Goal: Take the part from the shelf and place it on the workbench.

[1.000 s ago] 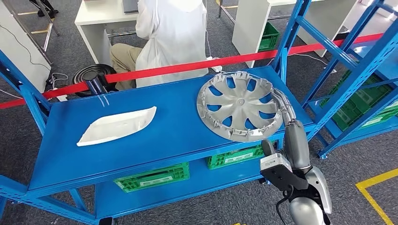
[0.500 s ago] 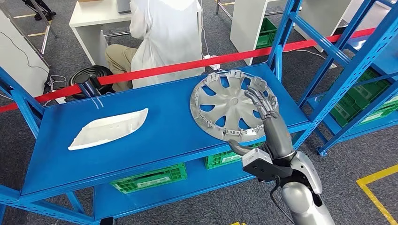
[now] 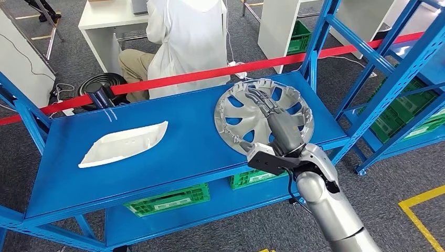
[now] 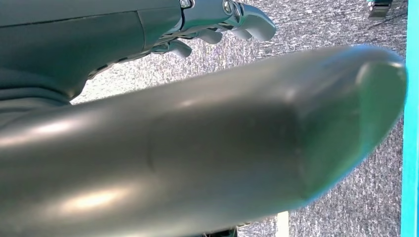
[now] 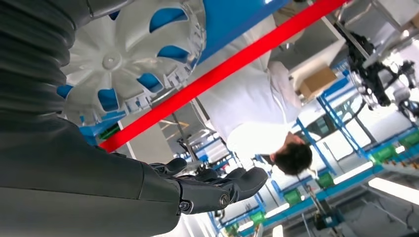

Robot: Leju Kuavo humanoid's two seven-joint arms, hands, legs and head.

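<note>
**A:** Tell me about the part you're after.

**B:** Your part is the wheel cover [image 3: 263, 119], a round silver disc with curved spokes, blue showing through the openings between them, and a ring of small clips around its rim. You see its inner, hollowed side facing up. In the right wrist view [image 5: 129, 58] the hub boss and the clips along the edge are plain. It lies flat on the top deck of the blue shelf [image 3: 194, 152], toward the robot's right end, near the front edge.

**A:** And my hands?

**B:** Your right hand [image 3: 273, 118] is stretched out over the middle of the wheel cover, fingers [image 3: 258, 100] extended and spread, holding nothing. You can't tell from these pictures whether the fingertips touch the disc. Your left hand [image 4: 207, 22] shows in the left wrist view over grey carpet, with the fingers curled; whether they are closed you cannot tell.

**A:** What else is on that deck?

**B:** A white moulded panel [image 3: 123, 143], long and pointed at one end, lies well apart from the wheel cover toward the left. Green crates [image 3: 169, 199] sit on the level below.

**A:** The room?

**B:** A red barrier tape [image 3: 210, 75] runs behind the shelf. Beyond it a person in a white coat [image 3: 186, 37] sits at a white desk [image 3: 102, 18], back to you. More blue racking [image 3: 399, 79] stands on the right, on grey carpet.
</note>
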